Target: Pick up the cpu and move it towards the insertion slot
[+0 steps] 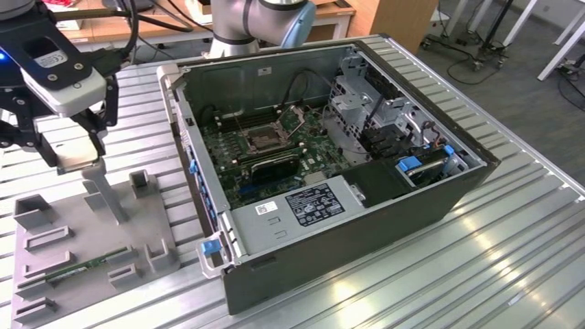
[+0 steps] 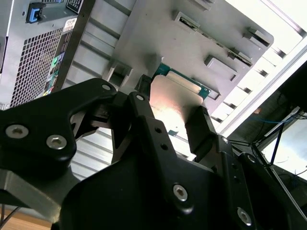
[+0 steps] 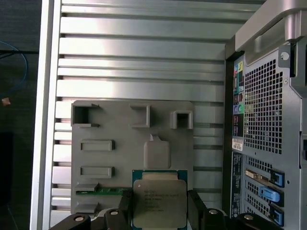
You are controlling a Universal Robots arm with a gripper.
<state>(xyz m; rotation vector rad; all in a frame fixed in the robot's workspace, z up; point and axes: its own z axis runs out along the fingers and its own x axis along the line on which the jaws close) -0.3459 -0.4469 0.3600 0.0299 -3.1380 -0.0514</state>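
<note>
The gripper, at the exterior view's left, grips the cpu above its tray; the insertion slot is well apart, not yet reached.

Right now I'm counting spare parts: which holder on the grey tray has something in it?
The one with the green memory stick lying in it; the other holders in view are bare grey.
</note>
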